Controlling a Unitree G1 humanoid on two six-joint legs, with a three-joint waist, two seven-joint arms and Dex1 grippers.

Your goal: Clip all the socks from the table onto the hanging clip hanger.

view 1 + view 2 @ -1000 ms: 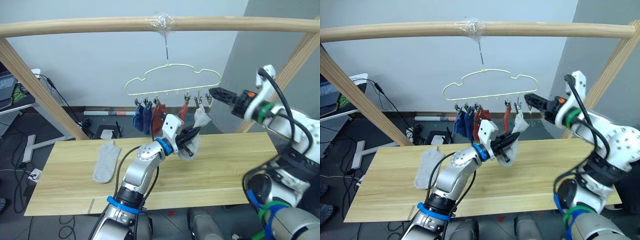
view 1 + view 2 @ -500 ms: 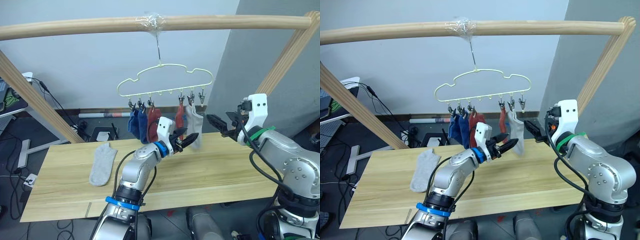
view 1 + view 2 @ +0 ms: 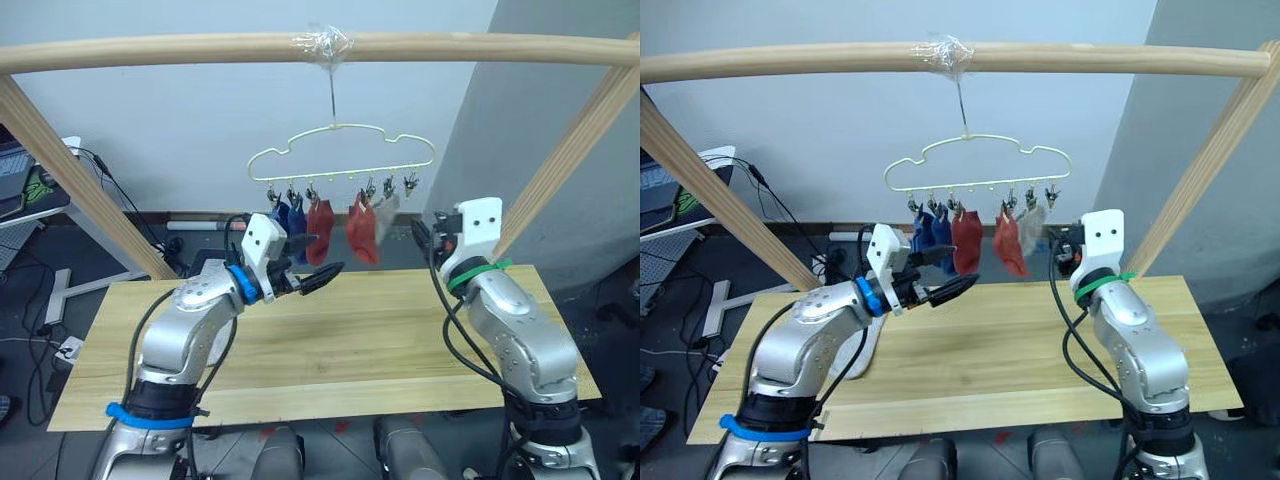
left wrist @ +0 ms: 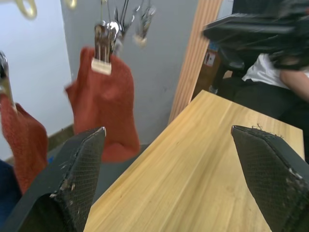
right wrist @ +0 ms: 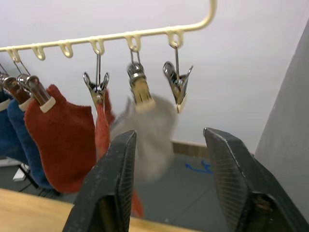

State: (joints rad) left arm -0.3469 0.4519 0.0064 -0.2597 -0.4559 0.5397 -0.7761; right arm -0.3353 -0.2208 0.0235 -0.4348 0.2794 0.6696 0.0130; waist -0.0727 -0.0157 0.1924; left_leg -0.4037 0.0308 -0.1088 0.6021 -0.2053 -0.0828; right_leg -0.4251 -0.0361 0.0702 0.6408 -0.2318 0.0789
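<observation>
Socks hang clipped along the clip hanger, above and between both claws. The left claw gapes wide and the right claw is part open, both empty over the counter, free for the next sock.

The hanger hangs from the pole above the table's far edge. Five socks hang clipped in a row under its bar. The left gripper sits below them, over the table; the right gripper is just right of the row.
</observation>
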